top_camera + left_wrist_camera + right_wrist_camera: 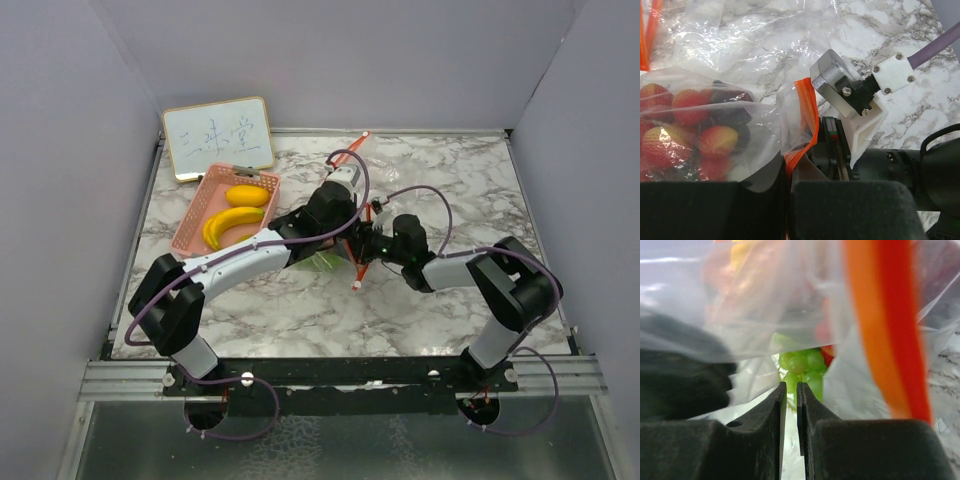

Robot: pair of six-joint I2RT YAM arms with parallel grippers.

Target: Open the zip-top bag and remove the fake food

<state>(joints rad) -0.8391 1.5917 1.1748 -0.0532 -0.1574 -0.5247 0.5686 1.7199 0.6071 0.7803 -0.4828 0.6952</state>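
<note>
Zip-top bag (730,65) sits between both pincers: left pincer (789,184) clenched on its orange zip strip (806,115), right pincer (791,388) barely parted, green grapes (805,365) dead ahead inside.

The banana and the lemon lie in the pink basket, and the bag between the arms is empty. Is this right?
Not quite. The banana and lemon do lie in the pink basket, but the bag is not empty: the left wrist view shows red fruit pieces inside it.
</note>
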